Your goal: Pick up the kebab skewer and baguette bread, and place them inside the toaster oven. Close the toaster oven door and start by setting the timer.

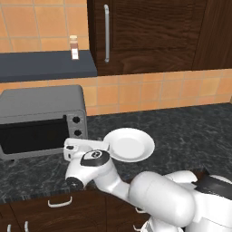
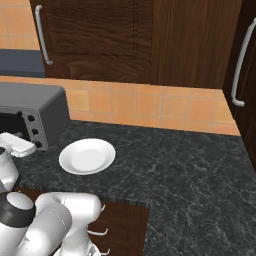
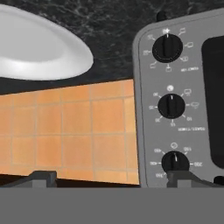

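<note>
Sitting at the left end of the dark speckled stone counter [image 1: 190,131], the boxy grey metal toaster oven [image 1: 41,102] has its dark glass toaster oven door [image 1: 31,136] shut upright against the front. Three black knobs [image 3: 171,106] run in a column down its right side, seen rolled in the hand view. Just in front of the oven, the white arm's two-finger gripper [image 3: 111,179] points at that knob panel with its jaws spread wide and nothing between them; one dark fingertip [image 3: 181,177] lies just under the last knob. Next comes a round white plate [image 2: 87,156], bare on top, resting on the counter near the oven. Behind runs an orange tiled wall [image 2: 150,107], with dark wooden cabinets [image 2: 175,40] above. The skewer and bread cannot be made out.
</note>
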Controlling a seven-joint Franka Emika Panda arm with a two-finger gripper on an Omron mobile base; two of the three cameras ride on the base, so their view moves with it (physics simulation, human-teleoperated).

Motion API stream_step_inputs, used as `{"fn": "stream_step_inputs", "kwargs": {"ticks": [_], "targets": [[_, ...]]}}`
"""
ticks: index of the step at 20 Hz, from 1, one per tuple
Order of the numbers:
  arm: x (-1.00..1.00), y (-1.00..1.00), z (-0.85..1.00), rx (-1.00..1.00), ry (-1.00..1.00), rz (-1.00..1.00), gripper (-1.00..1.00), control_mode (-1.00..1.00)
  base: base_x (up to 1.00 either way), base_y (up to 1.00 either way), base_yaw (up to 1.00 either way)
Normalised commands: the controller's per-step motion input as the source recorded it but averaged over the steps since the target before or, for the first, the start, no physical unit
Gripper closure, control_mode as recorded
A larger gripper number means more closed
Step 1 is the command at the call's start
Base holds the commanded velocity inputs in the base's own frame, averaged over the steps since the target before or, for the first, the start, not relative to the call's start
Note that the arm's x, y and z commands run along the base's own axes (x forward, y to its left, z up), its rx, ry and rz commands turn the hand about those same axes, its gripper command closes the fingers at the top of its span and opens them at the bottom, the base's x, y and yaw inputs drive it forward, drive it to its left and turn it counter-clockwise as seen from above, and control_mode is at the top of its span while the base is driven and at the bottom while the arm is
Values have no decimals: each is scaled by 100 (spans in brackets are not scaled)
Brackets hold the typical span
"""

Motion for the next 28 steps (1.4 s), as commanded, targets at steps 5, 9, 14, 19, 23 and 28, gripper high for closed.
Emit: {"fn": "stream_step_inputs", "kwargs": {"ticks": [5, 9, 14, 19, 23, 28], "targets": [[14, 0, 0, -7, -1, 5, -100, -100, 0, 0, 0], [18, 0, 0, -4, 0, 7, -100, -100, 0, 0, 0], [10, 0, 0, 0, -1, 6, -100, -100, 0, 0, 0], [0, 0, 0, 0, 0, 2, -100, -100, 0, 0, 0], [0, 6, 0, 0, -1, 0, -100, -100, 0, 0, 0], [0, 17, 0, -1, -1, 0, -100, -100, 0, 0, 0]]}}
